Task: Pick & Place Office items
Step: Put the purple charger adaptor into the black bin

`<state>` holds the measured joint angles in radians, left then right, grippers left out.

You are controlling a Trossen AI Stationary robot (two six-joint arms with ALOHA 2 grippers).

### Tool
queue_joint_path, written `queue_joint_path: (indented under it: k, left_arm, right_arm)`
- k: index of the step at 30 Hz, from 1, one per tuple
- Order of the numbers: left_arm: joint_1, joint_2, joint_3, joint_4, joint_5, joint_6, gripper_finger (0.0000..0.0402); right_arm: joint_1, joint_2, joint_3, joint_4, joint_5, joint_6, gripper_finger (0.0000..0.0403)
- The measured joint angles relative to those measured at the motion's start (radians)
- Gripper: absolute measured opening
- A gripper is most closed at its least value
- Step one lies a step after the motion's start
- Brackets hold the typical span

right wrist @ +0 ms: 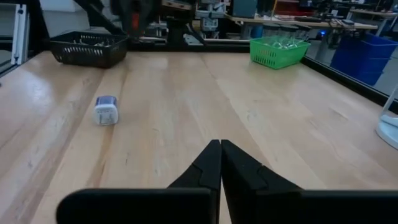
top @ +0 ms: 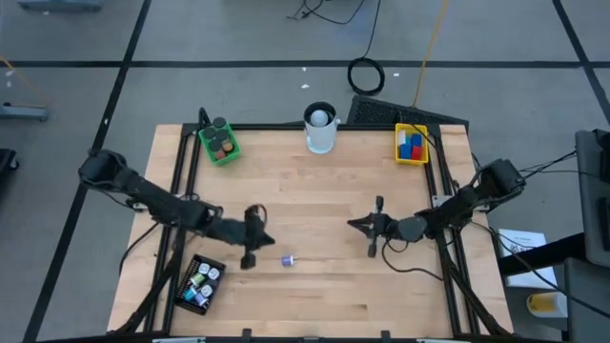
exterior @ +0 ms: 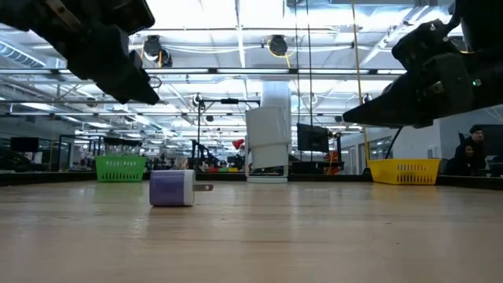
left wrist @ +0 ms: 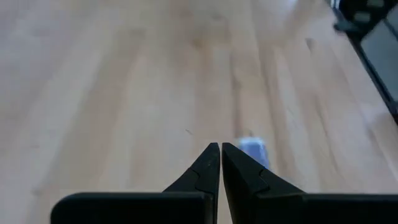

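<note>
A small white-and-blue piece lies on its side on the bare wood near the table's middle, also seen in the low view with two prongs sticking out. My left gripper hovers shut just left of it, above the table; the piece shows just past its tips. My right gripper is shut and held level above the table, well to the right of the piece. Neither gripper holds anything.
A black tray with several small items sits at the near left. At the far edge stand a green tray with dark round caps, a white cup, and a yellow tray with blue and red blocks.
</note>
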<state>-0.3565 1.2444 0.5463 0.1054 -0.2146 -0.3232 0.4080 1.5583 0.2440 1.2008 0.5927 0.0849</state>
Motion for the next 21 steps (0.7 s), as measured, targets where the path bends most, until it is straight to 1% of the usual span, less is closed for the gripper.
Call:
queue_joint_path:
  k: [4,7,10,15,18,21]
  left_arm:
    - [-0.060,0.105,0.109,-0.097,0.004,-0.056,0.0025]
    - [-0.088,0.187,0.195,-0.158,0.003,-0.095,0.0048]
    - [-0.111,0.248,0.278,-0.209,0.003,-0.107,0.0090]
    - [-0.139,0.310,0.387,-0.314,-0.023,-0.099,0.0177]
    - [-0.147,0.334,0.428,-0.378,-0.072,-0.099,0.0227]
    - [-0.148,0.361,0.445,-0.400,-0.081,-0.102,0.0272]
  right_arm:
    - [0.001,0.000,0.011,-0.023,0.008,0.005,0.0002]
    - [0.001,0.000,0.011,-0.023,0.008,0.007,0.0001]
    - [0.001,0.000,0.011,-0.027,0.008,0.009,0.0001]
    - [0.001,0.000,0.011,-0.034,0.008,0.027,0.0001]
    - [0.001,0.000,0.011,-0.037,0.008,0.027,0.0001]
    - [0.001,0.000,0.011,-0.038,0.007,0.027,0.0001]
